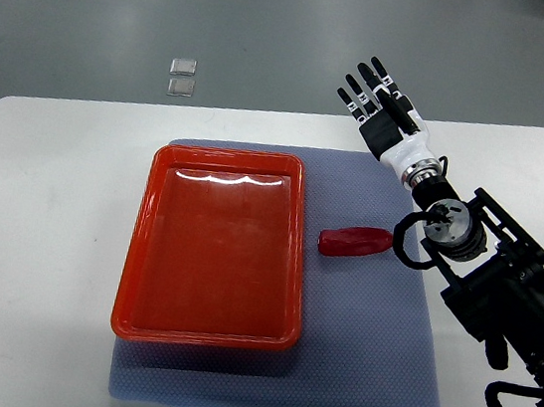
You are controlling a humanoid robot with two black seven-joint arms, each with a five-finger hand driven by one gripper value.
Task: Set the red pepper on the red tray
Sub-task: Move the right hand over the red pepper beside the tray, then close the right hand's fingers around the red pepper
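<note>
Red pepper (354, 242) on mat, right hand (381, 108) well beyond

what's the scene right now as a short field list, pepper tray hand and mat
pepper: red pepper lying on its side on the mat, just right of the tray, not held
tray: red tray, empty, on the mat
right hand: right hand raised past the pepper near the table's far edge, fingers spread, holding nothing
left hand: not in view
mat: blue-grey mat on white table
task state: pepper not yet on tray

One camera looks steeply down on the table (52, 195) from the robot's side.
</note>
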